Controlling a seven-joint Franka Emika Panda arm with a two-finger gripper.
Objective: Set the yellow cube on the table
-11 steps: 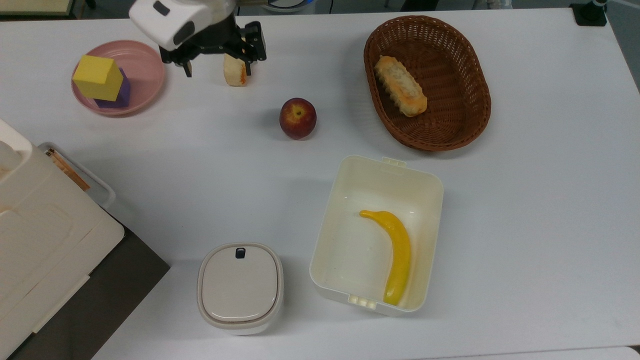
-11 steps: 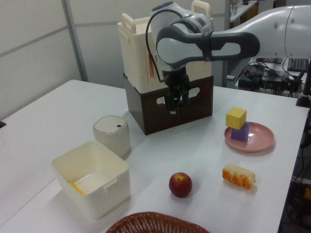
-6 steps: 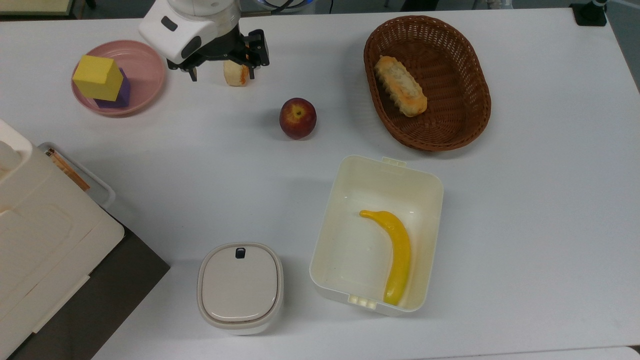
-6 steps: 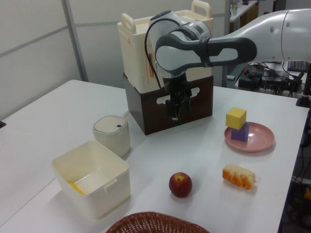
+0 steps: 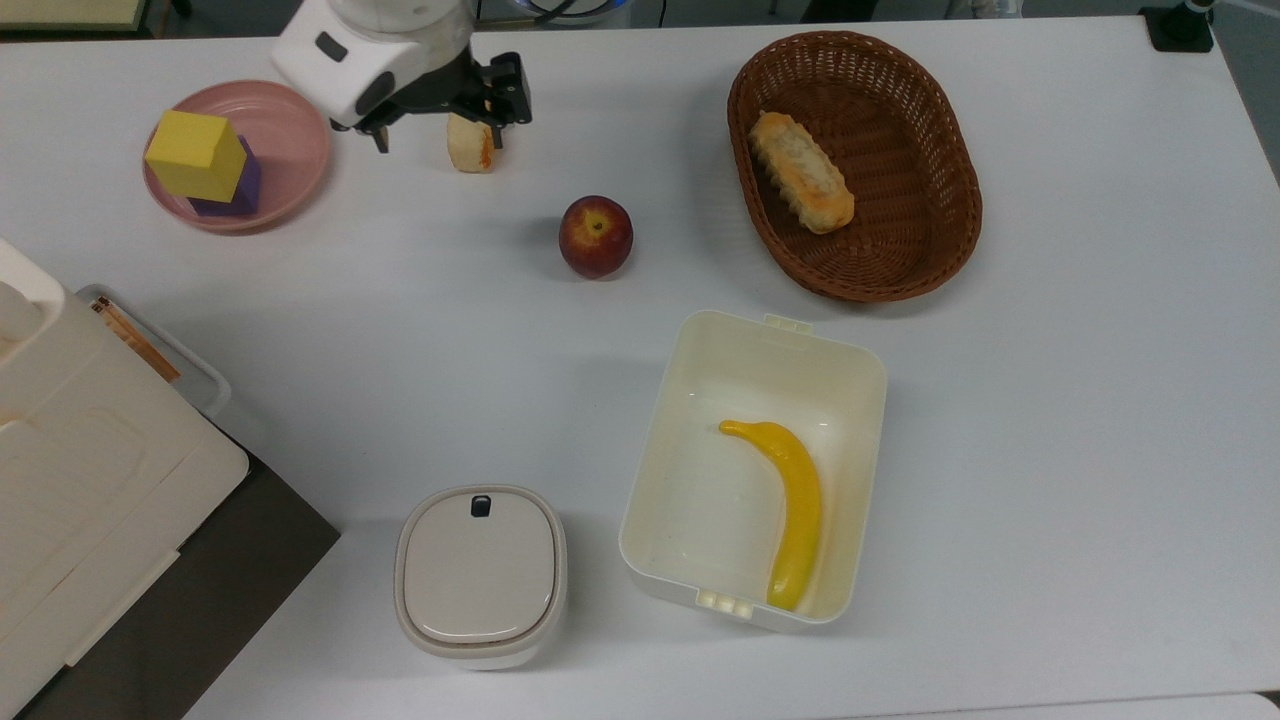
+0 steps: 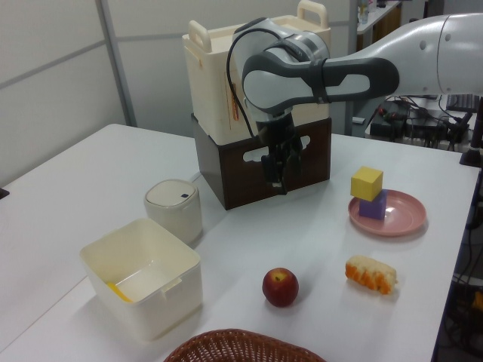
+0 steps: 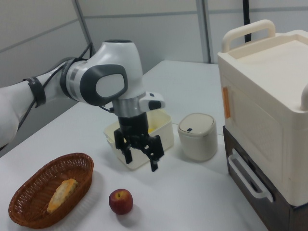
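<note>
The yellow cube (image 5: pixel 195 152) sits atop a purple block (image 5: pixel 232 190) in the pink plate (image 5: pixel 290 125) near the surface's (image 5: pixel 1050 400) corner at the top view's upper left. The tool (image 5: pixel 435 125) hangs spread wide and empty beside the plate, above a bread piece (image 5: pixel 470 145).

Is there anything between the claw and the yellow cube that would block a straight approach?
Nothing visible does. In the top view the claw, open, hangs to the right of the pink plate, where the yellow cube sits on a purple block; bare table lies between them.
</note>
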